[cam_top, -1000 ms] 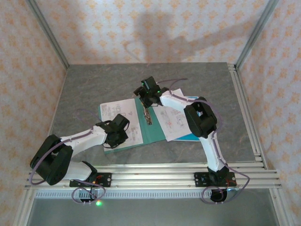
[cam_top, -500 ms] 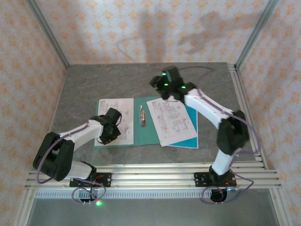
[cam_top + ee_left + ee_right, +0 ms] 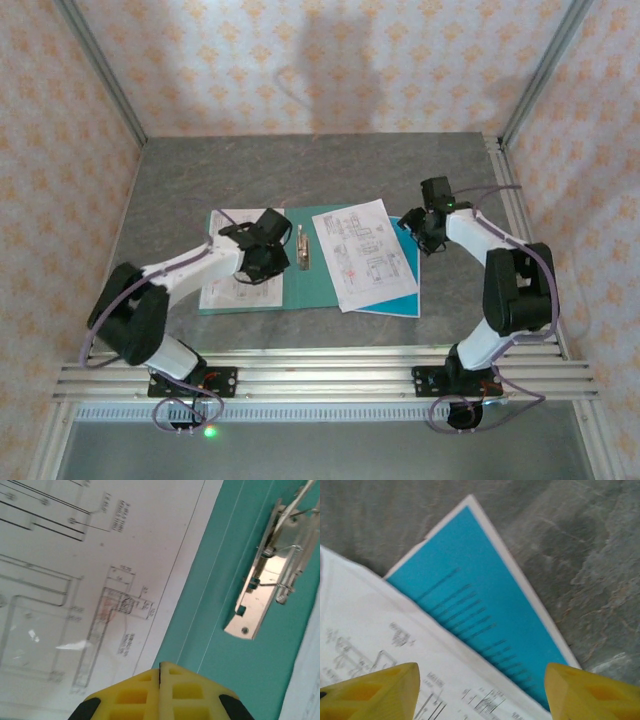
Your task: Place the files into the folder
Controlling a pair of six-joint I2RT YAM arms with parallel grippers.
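Note:
The teal folder point(image 3: 310, 285) lies open and flat on the table, its metal clip point(image 3: 302, 247) at the spine. One white printed sheet of the files point(image 3: 225, 275) lies on the left cover and another point(image 3: 362, 252) on the right cover, skewed. My left gripper point(image 3: 270, 258) is shut with nothing in it, its tips point(image 3: 160, 667) over the folder point(image 3: 225, 645) at the left sheet's edge point(image 3: 75, 580), near the clip point(image 3: 270, 590). My right gripper point(image 3: 416, 232) hangs open point(image 3: 480, 692) over the right sheet's corner point(image 3: 370, 630), holding nothing.
A blue printed page with a white margin point(image 3: 485, 605) sticks out from under the right sheet, onto the grey stone table point(image 3: 570, 530). Aluminium rails point(image 3: 320, 375) run along the near edge and the right side. Patterned walls enclose the table.
The right arm swung from the folder's spine out to its right edge. The folder turned square, with the right sheet lying on its cover. The left gripper moved toward the spine, staying shut.

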